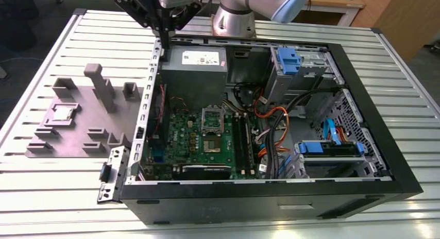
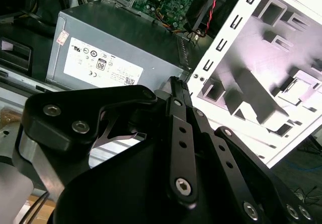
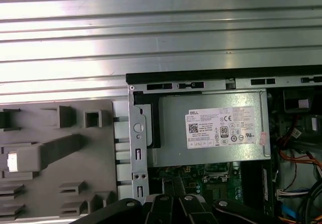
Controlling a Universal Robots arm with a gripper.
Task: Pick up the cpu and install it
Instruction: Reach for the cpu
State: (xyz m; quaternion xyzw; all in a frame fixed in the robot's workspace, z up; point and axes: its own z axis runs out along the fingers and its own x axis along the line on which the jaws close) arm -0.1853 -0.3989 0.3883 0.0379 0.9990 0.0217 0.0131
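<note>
Hanging jaws: closed tip to tip, holding nothing, over the wall of the computer case (image 1: pixel 275 203) beside the power supply (image 1: pixel 196 74).
Motherboard (image 1: pixel 192 141): green, lying flat inside the case.
Moulded plate (image 1: pixel 72 135): grey-purple, on the slatted worktop (image 1: pixel 55 198) just beside the case, on the exterior view's left.
Cpu (image 1: pixel 63 113): lying in a recess of the plate, well apart from the jaws.
</note>
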